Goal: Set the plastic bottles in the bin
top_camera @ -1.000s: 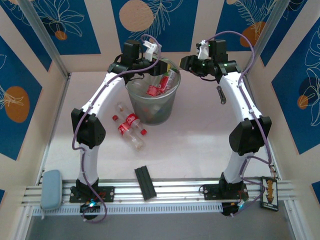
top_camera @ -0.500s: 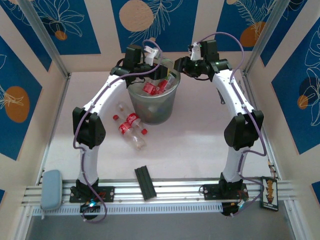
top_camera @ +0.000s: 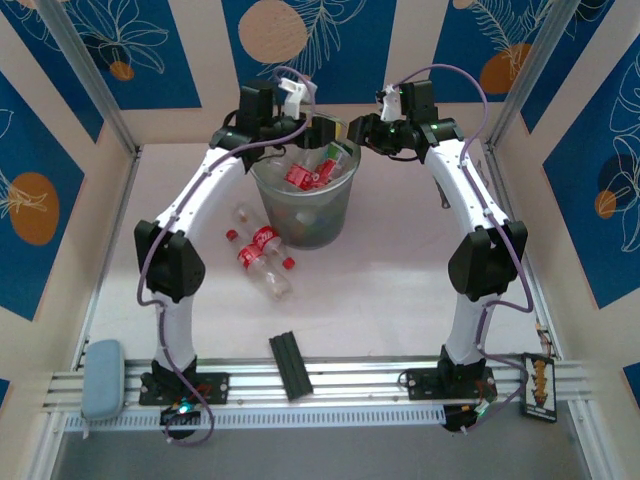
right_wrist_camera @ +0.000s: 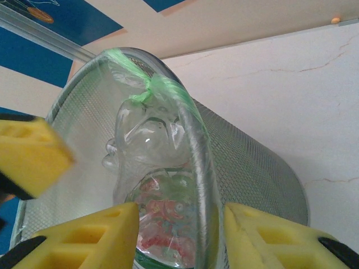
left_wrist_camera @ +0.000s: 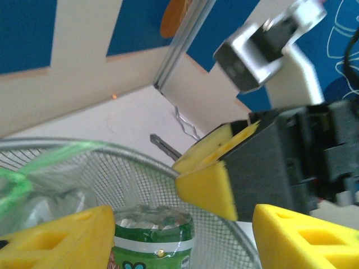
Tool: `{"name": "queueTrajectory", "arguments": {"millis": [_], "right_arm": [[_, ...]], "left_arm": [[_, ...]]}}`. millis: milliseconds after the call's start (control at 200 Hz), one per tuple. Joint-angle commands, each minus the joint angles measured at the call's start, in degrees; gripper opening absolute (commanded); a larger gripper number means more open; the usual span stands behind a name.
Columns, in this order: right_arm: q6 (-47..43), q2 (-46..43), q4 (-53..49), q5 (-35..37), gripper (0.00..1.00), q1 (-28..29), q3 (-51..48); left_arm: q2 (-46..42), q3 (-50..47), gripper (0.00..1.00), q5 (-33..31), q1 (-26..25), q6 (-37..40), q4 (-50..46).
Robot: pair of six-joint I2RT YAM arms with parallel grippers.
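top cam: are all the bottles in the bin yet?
No, two red-capped bottles lie on the table, just outside the bin on its near left side.

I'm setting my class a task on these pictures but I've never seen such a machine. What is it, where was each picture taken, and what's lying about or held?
Two white robot arms are bolted at a table's near edge, each ending in a yellow-padded two-finger gripper. One camera looks down from above; one rides on each wrist. Both grippers reach over a round grey translucent bin holding red-labelled bottles. The left gripper is open above a clear green-labelled plastic bottle in the bin's mouth. The right gripper is open astride the rim. Neither seems to hold anything. Red-capped plastic bottles and a flat black bar lie on the table.
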Motion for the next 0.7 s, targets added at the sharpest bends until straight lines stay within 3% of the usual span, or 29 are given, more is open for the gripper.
{"name": "queueTrajectory", "arguments": {"millis": [0, 175, 540, 690], "right_arm": [[-0.7, -2.9, -1.1, 0.2, 0.45, -0.1, -1.2], [-1.1, -3.6, -1.1, 0.8, 0.45, 0.2, -2.3], [-2.2, -5.6, -0.8, 1.9, 0.44, 0.0, -4.5], [-2.6, -5.9, -0.8, 2.5, 0.45, -0.2, -5.5]], "left_arm": [[-6.7, 2.1, 0.67, -4.0, 1.7, 0.5, -1.4], [-15.3, -5.3, 0.68, -12.2, 5.2, -1.1, -7.9], [-42.1, -40.8, 0.69, -24.8, 17.3, -10.4, -10.4], [-47.3, -51.6, 0.78, -28.8, 17.9, -15.3, -13.2]]}}
